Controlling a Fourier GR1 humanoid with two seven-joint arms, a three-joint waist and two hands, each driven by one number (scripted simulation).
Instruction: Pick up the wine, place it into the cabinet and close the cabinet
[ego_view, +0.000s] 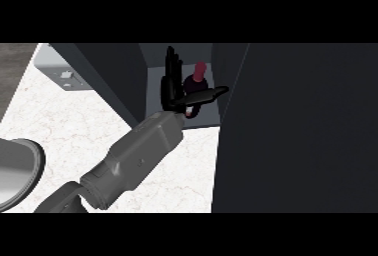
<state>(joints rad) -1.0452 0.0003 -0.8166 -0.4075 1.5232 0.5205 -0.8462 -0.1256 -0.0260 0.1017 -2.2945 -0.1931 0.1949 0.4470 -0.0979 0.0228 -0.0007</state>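
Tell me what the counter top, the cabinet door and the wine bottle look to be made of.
Counter top: looks like polished white marble or stone, with faint reddish-grey veins.
Cabinet door: flat, dark charcoal panel, matte; painted wood or laminate, cannot tell which.
Wine bottle: dark body with a pinkish-red neck, probably glass; the hand hides much of it.

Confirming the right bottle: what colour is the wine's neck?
Dark pinkish-red neck on the wine, best seen in the head view.

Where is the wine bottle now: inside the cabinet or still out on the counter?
Inside. The wine bottle stands in the cabinet opening between its dark walls, with the open hand beside it, fingers straight.
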